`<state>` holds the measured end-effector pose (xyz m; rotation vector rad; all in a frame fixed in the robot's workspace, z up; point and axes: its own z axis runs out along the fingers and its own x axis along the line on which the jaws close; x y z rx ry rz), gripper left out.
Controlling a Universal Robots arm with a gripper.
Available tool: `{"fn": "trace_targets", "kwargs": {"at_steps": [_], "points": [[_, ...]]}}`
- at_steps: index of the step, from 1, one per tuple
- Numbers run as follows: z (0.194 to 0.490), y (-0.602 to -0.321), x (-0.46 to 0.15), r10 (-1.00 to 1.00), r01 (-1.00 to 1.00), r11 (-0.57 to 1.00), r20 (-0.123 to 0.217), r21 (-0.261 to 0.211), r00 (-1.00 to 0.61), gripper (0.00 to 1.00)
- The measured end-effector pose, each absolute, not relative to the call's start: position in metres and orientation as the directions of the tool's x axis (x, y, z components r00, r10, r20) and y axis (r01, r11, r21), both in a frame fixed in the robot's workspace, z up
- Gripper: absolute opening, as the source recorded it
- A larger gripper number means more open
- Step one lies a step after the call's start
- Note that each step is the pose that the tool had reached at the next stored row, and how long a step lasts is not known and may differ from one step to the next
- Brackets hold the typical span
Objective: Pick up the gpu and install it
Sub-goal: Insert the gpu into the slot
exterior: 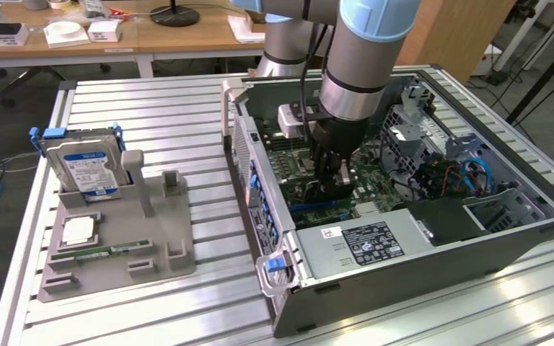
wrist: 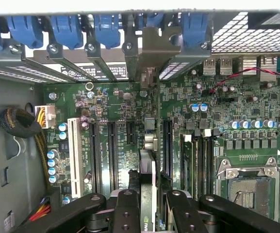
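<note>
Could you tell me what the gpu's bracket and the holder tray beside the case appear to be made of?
The gpu's bracket looks like bare stamped sheet metal: grey, dull sheen, folded tab. The holder tray seems matte grey plastic, possibly 3D-printed, with blocky moulded slots.

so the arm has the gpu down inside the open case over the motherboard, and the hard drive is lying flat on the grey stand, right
One thing is off: the hard drive stands upright on edge in the grey stand, as the exterior view shows. The rest holds: the gripper has the gpu inside the open case over the motherboard.

Blue-labelled hard drive (exterior: 83,167) upright in grey holder (exterior: 161,249), green RAM stick (exterior: 102,252) on its long edge beside it
</note>
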<state>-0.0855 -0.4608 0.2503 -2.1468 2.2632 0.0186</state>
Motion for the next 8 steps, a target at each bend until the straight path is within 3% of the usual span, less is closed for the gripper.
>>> {"fn": "trace_targets", "kwargs": {"at_steps": [8], "points": [[0.2486,-0.4604,-0.0855,-0.998,-0.999,0.053,-0.024,-0.006,-0.053,0.26]]}}
